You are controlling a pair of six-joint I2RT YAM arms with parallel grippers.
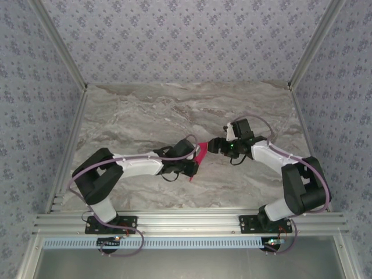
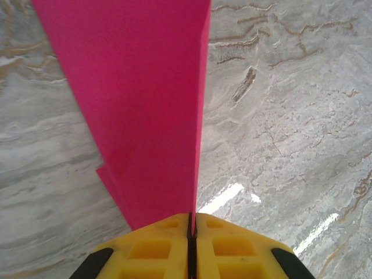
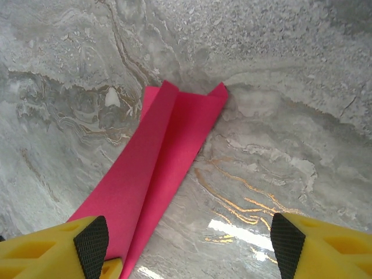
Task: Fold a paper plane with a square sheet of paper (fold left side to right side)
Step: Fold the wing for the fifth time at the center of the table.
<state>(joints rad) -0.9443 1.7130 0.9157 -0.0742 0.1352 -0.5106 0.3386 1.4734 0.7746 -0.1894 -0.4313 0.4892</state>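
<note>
My left gripper (image 2: 192, 224) is pressed together on the paper plane (image 2: 139, 116), pinching its folded edge over the marble table (image 2: 290, 116). To its right, my right gripper (image 3: 189, 241) stands spread, with the pink paper reaching between its fingers.

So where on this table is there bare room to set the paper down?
Free: the marble tabletop from the back wall to the arms, and the front strip between the two bases. Crowded: centre, where the folded magenta paper, left fingers and right fingers sit close together.
</note>
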